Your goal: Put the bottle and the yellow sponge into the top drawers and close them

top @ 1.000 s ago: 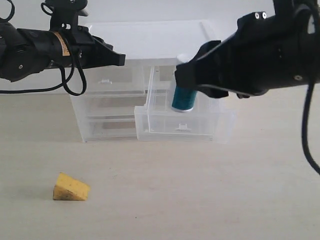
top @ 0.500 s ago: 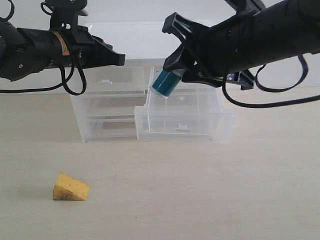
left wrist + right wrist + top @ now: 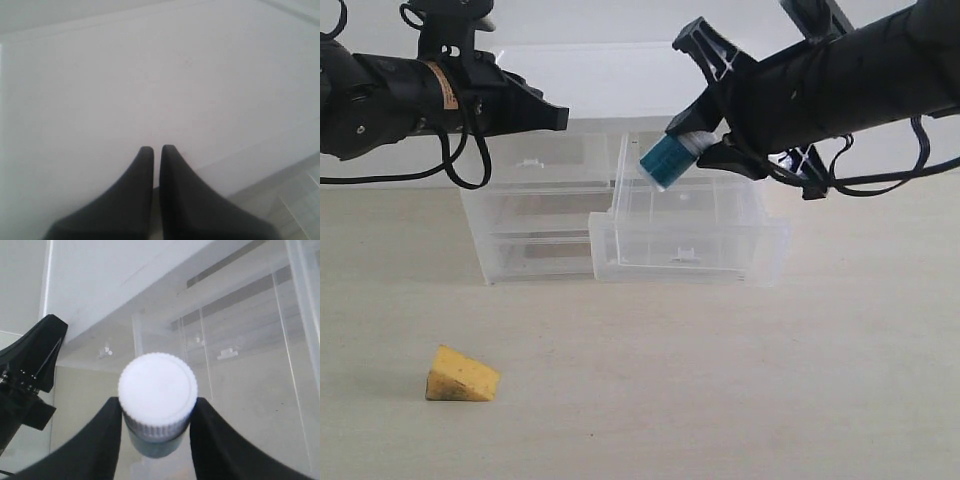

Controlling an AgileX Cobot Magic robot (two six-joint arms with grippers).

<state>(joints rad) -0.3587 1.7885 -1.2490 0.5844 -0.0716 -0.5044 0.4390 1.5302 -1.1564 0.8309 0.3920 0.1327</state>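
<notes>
Exterior view: I am holding the bottle point(image 3: 663, 163) tilted over the open top drawer point(image 3: 692, 238), right claw point(image 3: 703, 142) clamping it; left claw point(image 3: 561, 118) pressing together above the cabinet point(image 3: 582, 66); yellow sponge point(image 3: 462, 376) lying on the bench point(image 3: 720, 385).

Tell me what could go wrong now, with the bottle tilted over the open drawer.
1. The bottle hangs tilted in the right gripper, near a side wall of the open drawer; released here it might strike that wall and bounce out.
2. The grip sits under the cap, so the bottle could swing or slip.
3. The shut left gripper hovers over the cabinet close by; the arms could clash.
</notes>
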